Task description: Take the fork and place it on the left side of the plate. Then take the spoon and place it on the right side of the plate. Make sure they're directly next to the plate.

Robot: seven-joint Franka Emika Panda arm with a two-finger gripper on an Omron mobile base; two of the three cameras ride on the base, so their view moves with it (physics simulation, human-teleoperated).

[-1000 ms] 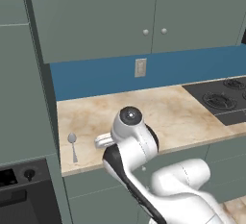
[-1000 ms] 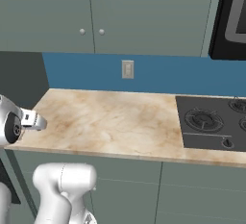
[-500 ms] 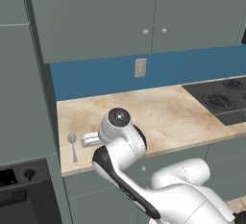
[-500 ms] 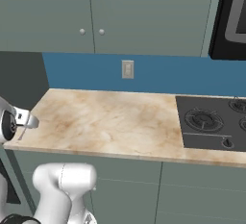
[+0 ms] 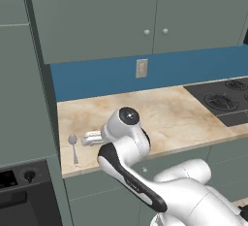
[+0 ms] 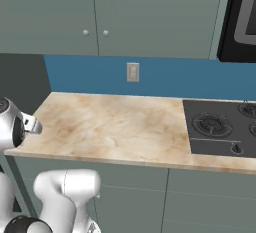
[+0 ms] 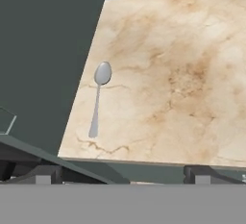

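Marble counter [image 7: 182, 74] lies bare ahead; the spoon [image 7: 98, 98] sits near its left edge, gripper [image 7: 120, 172] spread wide, empty.

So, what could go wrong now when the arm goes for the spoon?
1. The small grey metal spoon lies flat near the left end of the beige marble counter, close to the tall grey cabinet; the open end effector might bump that cabinet.
2. The thin handle points at the front edge; a poor pinch could push it off.

even, soft, shadowless rendered light
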